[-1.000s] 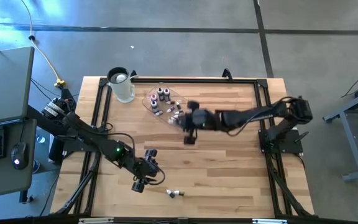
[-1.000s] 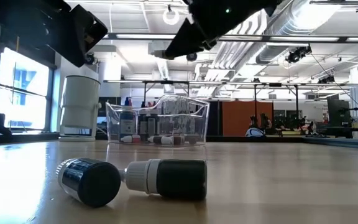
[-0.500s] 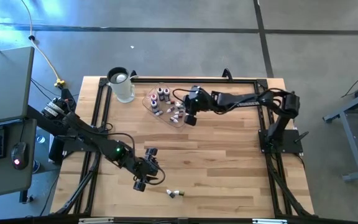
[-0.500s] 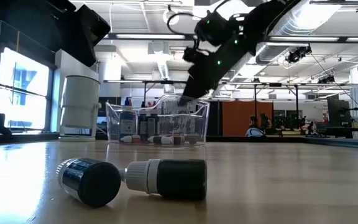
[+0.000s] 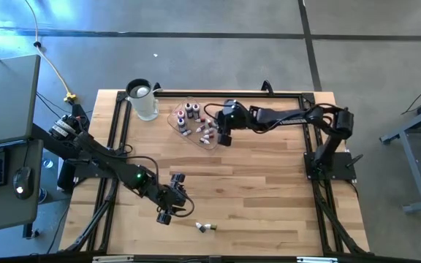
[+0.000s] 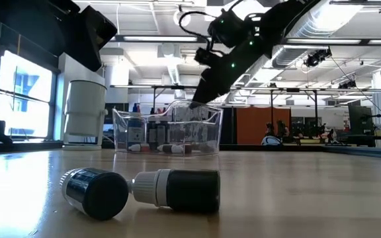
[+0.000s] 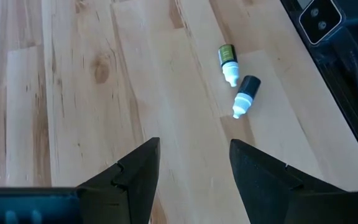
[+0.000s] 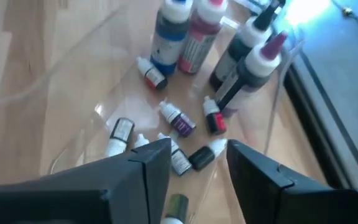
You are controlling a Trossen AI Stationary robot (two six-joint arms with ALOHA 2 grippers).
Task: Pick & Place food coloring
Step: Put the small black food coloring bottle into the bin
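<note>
Near front edge, two bottles (image 5: 206,227) flat.

The table (image 5: 254,183) is topped with pale wood planks, smooth with a light sheen. The tray (image 6: 121,129) is of clear, glossy plastic. The food coloring bottles (image 6: 177,190) appear plastic: dark bodies with a slight sheen, caps white and ribbed.

From above you can make out separate food coloring bottles (image 5: 198,126) in the tray (image 5: 179,111), and the right tool (image 5: 224,139) hides the tray's near corner
</note>
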